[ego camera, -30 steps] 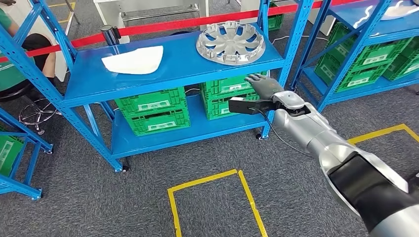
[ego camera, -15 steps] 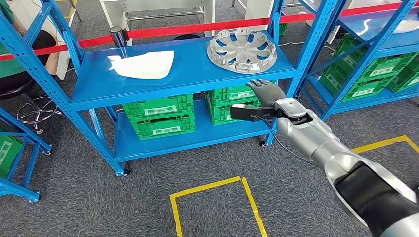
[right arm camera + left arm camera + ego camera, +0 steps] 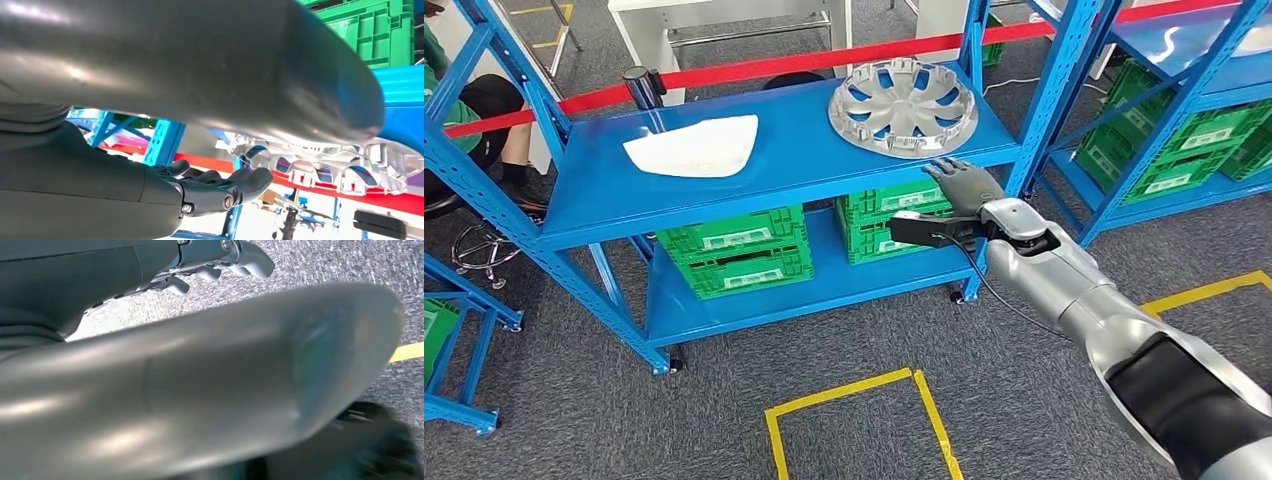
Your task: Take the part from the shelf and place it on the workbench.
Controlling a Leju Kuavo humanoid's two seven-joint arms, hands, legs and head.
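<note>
Vs 0.5 s back: whole head view has shifted a little, so the camera moved; shelf and contents read as unmoved. Right hand [image 3: 964,184] still sits at the shelf's front edge, same pose, nothing picked up.

Part: silver wheel cover [image 3: 902,93], round, shiny moulded plastic or metal with curved spokes and open slots, lying flat on the upper deck of the blue steel shelf [image 3: 794,165], toward its right end. In the right wrist view the cover [image 3: 320,160] shows its ribbed rim and cut-outs beyond the dark fingers [image 3: 220,187].

Hand vs part: right hand is just in front of the cover's near rim, fingers extended and apart, pointing at it, holding nothing. Touching the rim or just short of it: cannot tell. Forearm is smooth silver with a black camera block at the wrist.

Left hand [image 3: 220,262]: pale grey fingers loosely curled over grey carpet, nothing in them; open or closed, cannot tell.

Rest: white flat sheet-like piece [image 3: 692,146] on the left half of the same deck, well apart from the cover. Green ribbed plastic crates [image 3: 736,250] on the lower deck. Red barrier tape [image 3: 804,62] runs behind the shelf. Yellow tape outline [image 3: 854,420] on grey carpet.
</note>
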